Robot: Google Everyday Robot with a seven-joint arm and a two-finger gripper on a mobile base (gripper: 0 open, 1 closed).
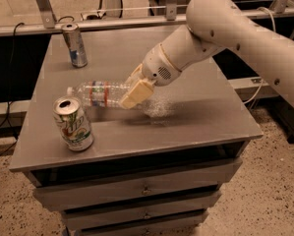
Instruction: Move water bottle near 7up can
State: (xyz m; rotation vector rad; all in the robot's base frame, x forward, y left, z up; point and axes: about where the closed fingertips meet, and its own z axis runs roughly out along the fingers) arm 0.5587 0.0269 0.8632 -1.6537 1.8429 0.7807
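The water bottle (98, 93), clear and ribbed with a red-and-blue label band, lies horizontally in the air just above the grey cabinet top (200, 112), its white cap pointing left. My gripper (132, 93) is opening at the bottle's right end, its cream fingers (136, 95) loosening around it. The 7up can (73, 123), white and green with an open silver top, stands upright near the front left edge. The bottle's cap end is just above and behind the can, a short gap apart.
A taller slim silver-blue can (74, 44) stands at the back left of the top. The cabinet has drawers (141, 188) below its front edge. A rail (112, 22) and dark gap run behind it. My white arm (235, 28) reaches in from the right.
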